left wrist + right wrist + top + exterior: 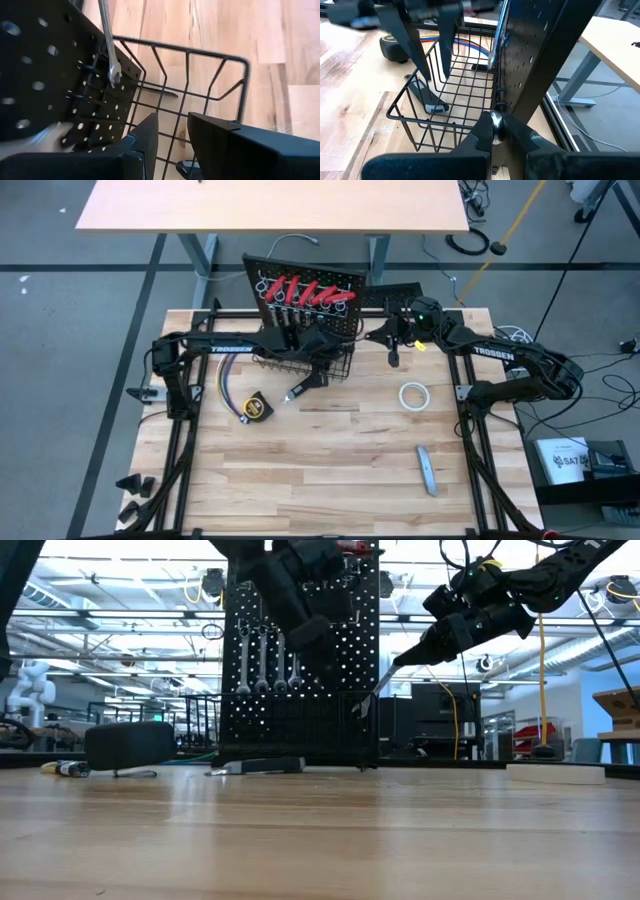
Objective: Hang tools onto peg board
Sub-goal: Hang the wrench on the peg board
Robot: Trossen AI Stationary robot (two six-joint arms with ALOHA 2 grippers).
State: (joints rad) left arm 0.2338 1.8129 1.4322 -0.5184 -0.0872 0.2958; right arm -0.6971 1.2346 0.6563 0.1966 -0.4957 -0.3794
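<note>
Peg board [300, 285]: upright at the far edge of the bench [330, 460], red-handled tools [305, 290] in a row along its top, silver wrenches [262, 655] hanging on its face in the low view.
Wire basket [300, 362]: black, fixed at the base of the peg board, on the bench side.
Left gripper [318, 352]: over the wire basket, close to the face of the peg board; jaws set narrowly apart, nothing seen between them in the left wrist view, the right gripper's wrench [111, 45] just ahead.
Right gripper [394, 352]: beside the right edge of the peg board, above the bench; jaws pinched together on the end of a wrench.
Tape measure [256, 408]: yellow, flat on the bench in front of the wire basket, towards the left.
Knife [305, 388]: black-handled, on the bench just in front of the wire basket.
Tape roll [414, 396]: white, on the bench to the right, well apart from the peg board.
Grey bar [427, 470]: on the bench nearer the front, right of centre.
</note>
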